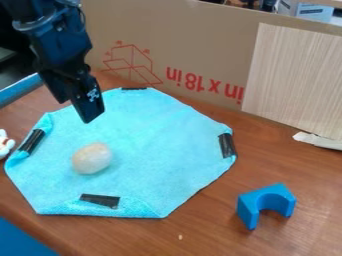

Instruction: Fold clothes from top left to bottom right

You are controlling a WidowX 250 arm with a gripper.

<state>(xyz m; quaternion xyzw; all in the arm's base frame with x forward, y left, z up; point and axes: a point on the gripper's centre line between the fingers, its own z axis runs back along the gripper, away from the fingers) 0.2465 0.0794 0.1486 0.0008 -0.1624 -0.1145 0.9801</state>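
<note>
One black gripper point(83, 111) hangs over the upper-left part of the light blue cloth point(150, 135); we cannot tell whether it is released or clenched, but it does not touch the fabric. We find the arm point(59, 45) entering at the upper left and slanting downward to the right, its lower end pointing down. We record the cloth spread on the brown wooden table point(207, 220), its outline roughly eight-sided, with black strips at several edges. We note a pale, rounded object point(92, 158) resting on its lower-left portion.
</note>
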